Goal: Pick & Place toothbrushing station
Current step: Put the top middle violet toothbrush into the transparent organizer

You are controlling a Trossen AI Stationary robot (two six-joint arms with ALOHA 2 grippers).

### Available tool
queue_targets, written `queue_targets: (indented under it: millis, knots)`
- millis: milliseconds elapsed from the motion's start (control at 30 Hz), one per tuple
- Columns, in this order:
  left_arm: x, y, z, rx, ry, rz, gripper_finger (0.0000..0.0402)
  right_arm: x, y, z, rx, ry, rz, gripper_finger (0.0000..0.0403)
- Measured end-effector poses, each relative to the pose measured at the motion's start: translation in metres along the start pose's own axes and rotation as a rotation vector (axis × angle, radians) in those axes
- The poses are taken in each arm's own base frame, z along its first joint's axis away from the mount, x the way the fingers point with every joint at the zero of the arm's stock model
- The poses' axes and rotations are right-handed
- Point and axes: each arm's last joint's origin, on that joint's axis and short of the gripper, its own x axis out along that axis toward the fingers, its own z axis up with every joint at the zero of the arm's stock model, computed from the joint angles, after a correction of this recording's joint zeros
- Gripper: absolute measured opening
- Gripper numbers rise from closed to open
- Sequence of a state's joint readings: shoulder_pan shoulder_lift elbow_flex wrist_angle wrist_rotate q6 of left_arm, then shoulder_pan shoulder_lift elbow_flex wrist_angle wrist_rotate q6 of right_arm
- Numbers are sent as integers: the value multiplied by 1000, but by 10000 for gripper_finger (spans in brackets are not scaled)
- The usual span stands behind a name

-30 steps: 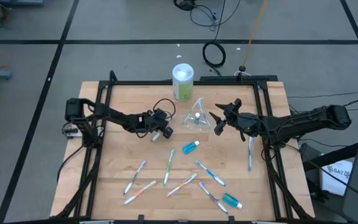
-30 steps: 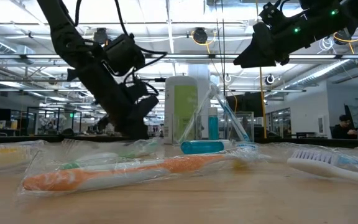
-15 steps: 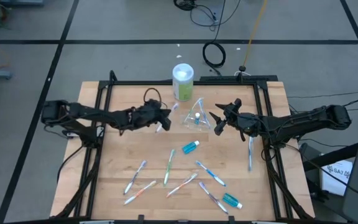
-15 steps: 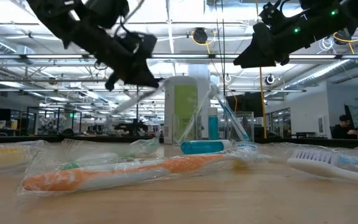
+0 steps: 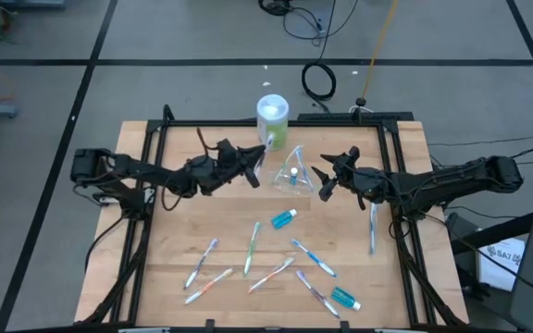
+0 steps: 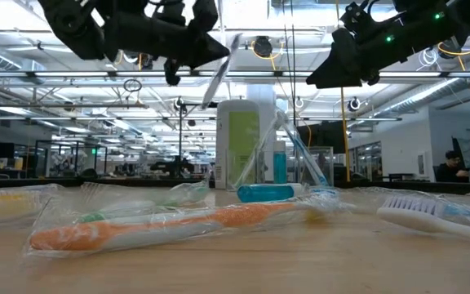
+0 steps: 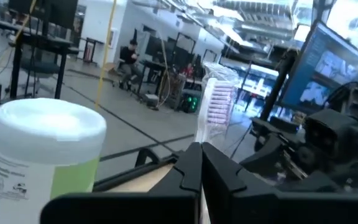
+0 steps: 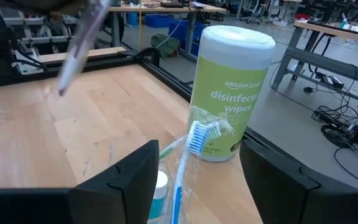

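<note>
My left gripper (image 5: 251, 167) is shut on a clear-wrapped toothbrush with pink bristles (image 7: 216, 102), held in the air near the wipes canister (image 5: 271, 121). A clear holder (image 5: 292, 172) stands on the table with a blue toothbrush (image 8: 194, 138) and a teal tube inside. My right gripper (image 5: 326, 181) hovers open and empty just right of the holder. Several wrapped toothbrushes (image 5: 252, 246) and two teal tubes (image 5: 285, 218) lie on the near half of the table. My left gripper pinches the toothbrush's handle (image 7: 199, 146) between its two shut fingers. The bristle head (image 7: 217, 93) sticks out beyond the fingertips. The brush is lifted clear of the table and slants upward, head high, as the low view (image 6: 221, 72) shows.
The green-and-white disinfecting wipes canister (image 8: 229, 93) stands at the far middle, just behind the holder. One toothbrush (image 5: 372, 229) lies near the right rail. A black frame (image 5: 155, 185) borders the wooden table. Bare wood lies at the left.
My left gripper has risen from the table with the toothbrush and gone toward the far edge and the wipes canister. The brush is lifted clear and has turned from hanging low to slanting upward. My right gripper has kept still.
</note>
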State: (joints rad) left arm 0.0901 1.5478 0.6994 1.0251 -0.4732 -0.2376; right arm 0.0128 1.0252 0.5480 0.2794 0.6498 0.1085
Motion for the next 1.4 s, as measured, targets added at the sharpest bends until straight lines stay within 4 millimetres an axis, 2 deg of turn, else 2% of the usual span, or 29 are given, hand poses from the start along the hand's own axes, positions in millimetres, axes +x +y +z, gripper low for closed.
queue_targets:
  millis: [233,433,533,733,933,1400]
  knots:
    - [19,4,-19,34,-99,3,2,0,0,0,0,0,0,217]
    - [53,-4,-32,122,-113,-7,2,0,0,0,2,-3,0,217]
    - [65,-6,-45,176,-83,17,2,0,0,0,1,-3,0,217]
    - [69,1,-67,244,-47,144,1,0,0,0,-44,0,0,217]
    - [67,4,-89,294,62,171,1,0,0,0,-49,0,0,217]
    - [56,-3,-110,467,243,237,7,0,0,0,-49,0,0,217]
